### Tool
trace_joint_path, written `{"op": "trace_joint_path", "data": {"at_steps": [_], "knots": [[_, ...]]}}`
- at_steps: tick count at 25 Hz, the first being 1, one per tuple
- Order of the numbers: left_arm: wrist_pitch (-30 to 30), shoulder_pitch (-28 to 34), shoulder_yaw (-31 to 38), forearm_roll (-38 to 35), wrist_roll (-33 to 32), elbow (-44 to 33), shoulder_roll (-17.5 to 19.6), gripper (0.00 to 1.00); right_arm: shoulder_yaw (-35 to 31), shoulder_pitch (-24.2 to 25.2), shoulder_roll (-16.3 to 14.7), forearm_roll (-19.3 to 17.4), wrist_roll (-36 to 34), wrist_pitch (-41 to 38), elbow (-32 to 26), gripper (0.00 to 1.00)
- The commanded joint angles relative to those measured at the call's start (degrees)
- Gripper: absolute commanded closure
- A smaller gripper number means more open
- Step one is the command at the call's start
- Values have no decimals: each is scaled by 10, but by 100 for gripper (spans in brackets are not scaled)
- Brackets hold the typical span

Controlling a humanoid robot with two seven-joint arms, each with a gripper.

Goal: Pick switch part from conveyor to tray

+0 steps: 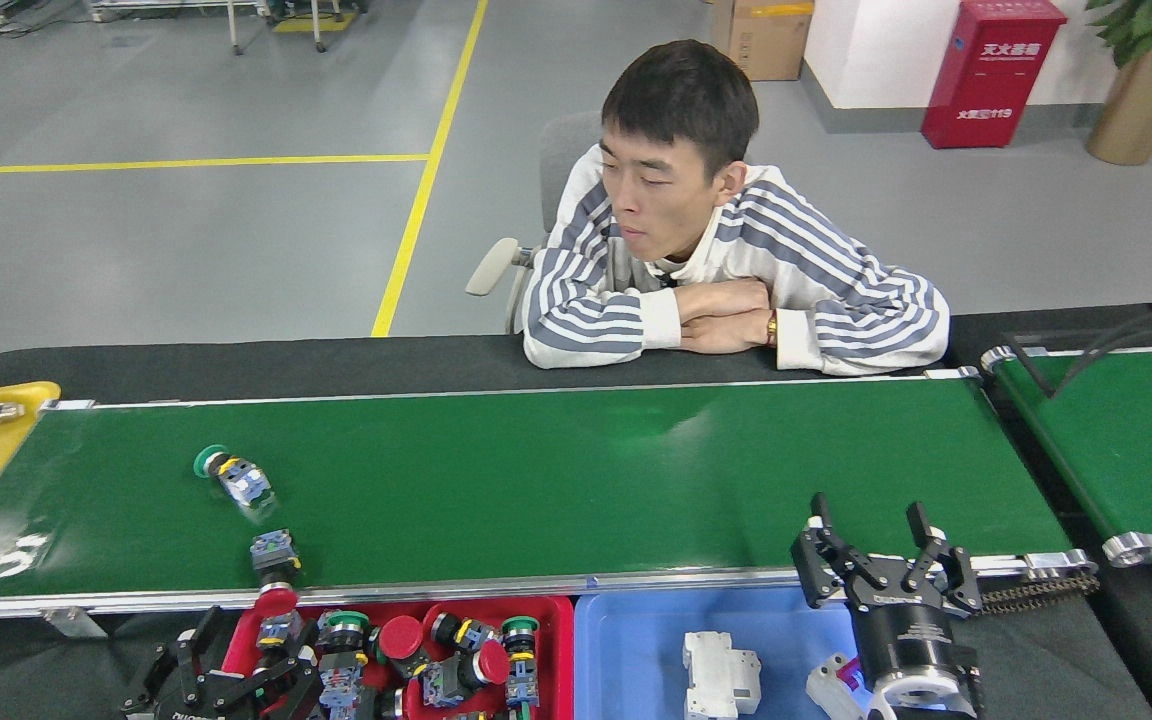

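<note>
Left gripper (198,668) sits low by the red tray (556,640), can't tell its jaws, two switch parts (236,478) (274,560) lie on the conveyor (586,470) near its left end, and the right gripper (881,545) hangs spread apart and empty over the near rail.

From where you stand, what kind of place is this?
Probably a factory floor or robot test workshop: a long glossy dark-green conveyor belt carries push-button switch parts, sorting trays sit below it, such as the red plastic tray, and yellow lane lines mark the grey floor.
</note>
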Motion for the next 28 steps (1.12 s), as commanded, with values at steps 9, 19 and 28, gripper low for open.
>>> {"op": "trace_joint_path", "data": {"at_steps": [9,19,28], "knots": [[69,-68,16,-1,1,68,26,5,-2,-2,-16,-1,-6,2,-4,0],[85,-103,9,4,7,118,48,71,3,5,-28,2,-6,-2,-4,0],[-145,-7,-18,45,8,-27,36,71,5,51,-50,3,-5,-17,-19,0]]}}
